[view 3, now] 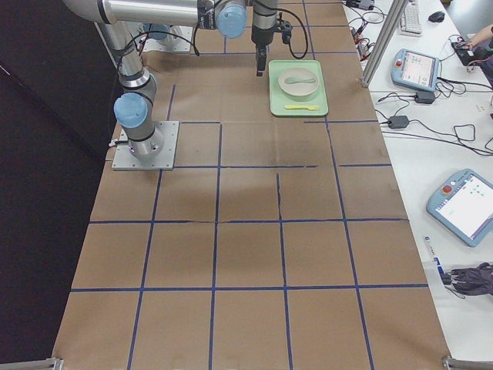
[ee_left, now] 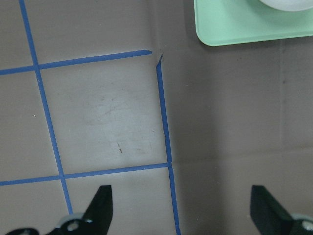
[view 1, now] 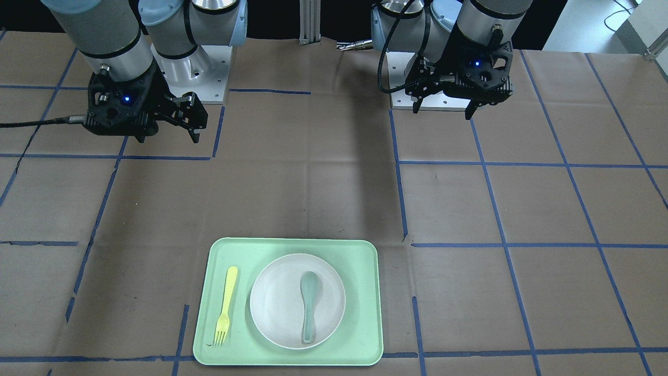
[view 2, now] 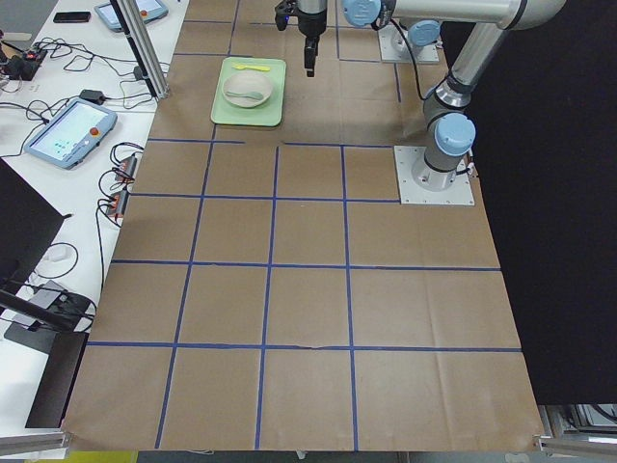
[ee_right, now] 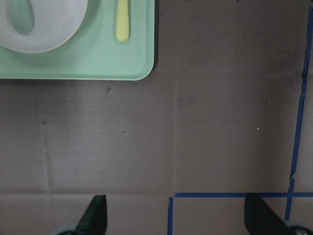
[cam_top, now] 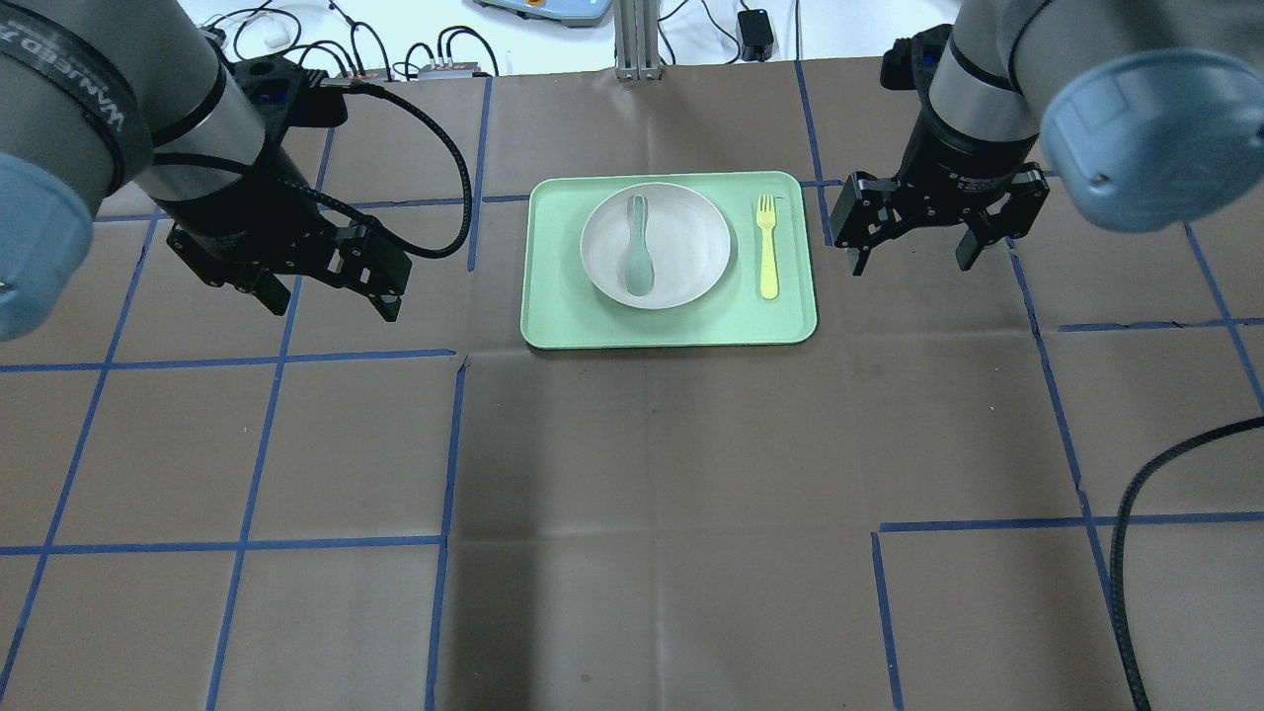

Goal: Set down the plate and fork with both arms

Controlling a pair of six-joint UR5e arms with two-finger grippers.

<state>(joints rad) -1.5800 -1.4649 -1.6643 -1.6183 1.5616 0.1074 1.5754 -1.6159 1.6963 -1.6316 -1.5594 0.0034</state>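
Observation:
The off-white plate [view 1: 276, 303] [cam_top: 691, 242] lies on the mint-green tray [view 1: 360, 313] [cam_top: 553, 316], with a grey-green spoon [view 1: 309, 305] [cam_top: 639, 247] in it. The pale-yellow fork [view 1: 226, 305] [cam_top: 767, 247] lies on the tray beside the plate, on the robot's right. My left gripper [cam_top: 331, 301] [view 1: 442, 110] hangs open and empty above the table, left of the tray. My right gripper [cam_top: 910, 259] [view 1: 168, 137] hangs open and empty just right of the tray. The right wrist view shows the plate's edge [ee_right: 49, 29] and the fork's handle [ee_right: 122, 19].
The table is covered in brown paper with a blue tape grid [cam_top: 444, 444]. The left wrist view shows a tray corner [ee_left: 234, 24] and the paper. Cables, a metal post [cam_top: 632, 39] and teach pendants [view 3: 416, 69] lie beyond the table's far edge.

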